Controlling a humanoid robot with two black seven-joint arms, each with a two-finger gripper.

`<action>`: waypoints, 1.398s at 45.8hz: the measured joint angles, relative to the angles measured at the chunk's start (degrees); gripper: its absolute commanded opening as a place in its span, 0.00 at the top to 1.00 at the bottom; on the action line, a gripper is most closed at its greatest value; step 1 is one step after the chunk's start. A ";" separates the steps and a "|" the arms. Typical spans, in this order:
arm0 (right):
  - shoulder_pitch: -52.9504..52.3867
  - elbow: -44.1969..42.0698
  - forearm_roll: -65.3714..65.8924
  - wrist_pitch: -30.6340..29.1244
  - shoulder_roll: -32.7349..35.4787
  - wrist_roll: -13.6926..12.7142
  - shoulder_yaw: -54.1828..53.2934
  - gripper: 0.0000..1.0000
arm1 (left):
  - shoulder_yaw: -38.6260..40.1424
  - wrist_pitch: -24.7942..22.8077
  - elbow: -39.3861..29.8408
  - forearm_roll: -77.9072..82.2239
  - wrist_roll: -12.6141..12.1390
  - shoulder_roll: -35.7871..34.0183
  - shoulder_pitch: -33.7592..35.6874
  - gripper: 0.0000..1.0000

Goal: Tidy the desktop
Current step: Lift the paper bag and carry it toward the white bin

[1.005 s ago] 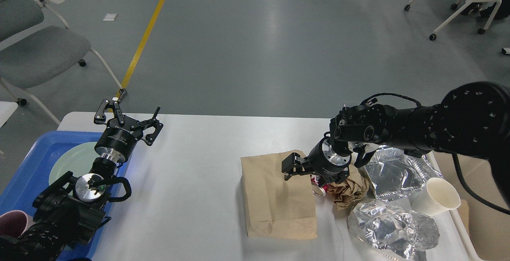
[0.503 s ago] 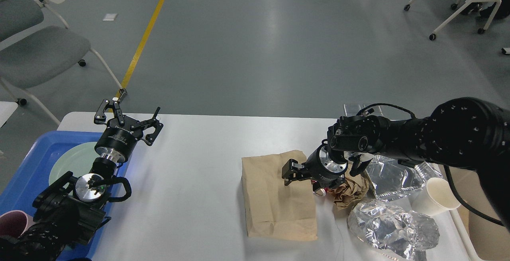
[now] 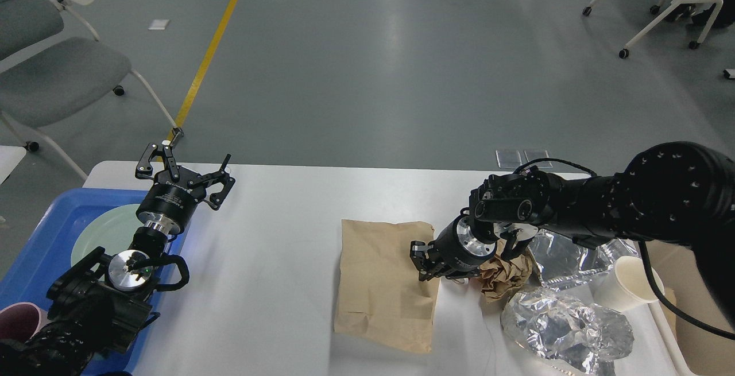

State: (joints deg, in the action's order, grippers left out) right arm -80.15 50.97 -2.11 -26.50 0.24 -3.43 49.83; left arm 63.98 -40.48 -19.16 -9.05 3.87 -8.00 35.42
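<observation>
The white desktop [image 3: 275, 238] carries a flat brown paper bag [image 3: 382, 284] lying slightly askew at centre right. My right gripper [image 3: 421, 262] reaches in from the right and sits low on the bag's right edge. Its dark fingers look closed on that edge. Just right of it lie a crumpled brown paper ball [image 3: 508, 275], two crumpled foil pieces [image 3: 568, 321] [image 3: 565, 249] and a white paper cup [image 3: 629, 284]. My left gripper [image 3: 192, 155] stands open and empty over the table's far left.
A blue tray [image 3: 40, 238] at the left edge holds a pale green plate [image 3: 106, 229] and a pink cup [image 3: 14, 318]. A cream bin [image 3: 703, 313] stands off the right edge. Office chairs are on the floor beyond the table.
My right gripper came down onto the bag's right edge and its fingers drew together. The bag slid left and turned a little. The left arm stayed still.
</observation>
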 measured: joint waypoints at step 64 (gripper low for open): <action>-29.80 9.58 1.54 -16.98 50.82 0.00 -17.25 1.00 | 0.00 0.02 0.00 0.00 0.00 0.01 0.00 0.04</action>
State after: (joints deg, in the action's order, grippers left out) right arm -109.95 60.54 -0.57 -43.48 51.06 -3.43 32.57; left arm 63.98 -40.47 -19.16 -9.05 3.87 -7.99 35.42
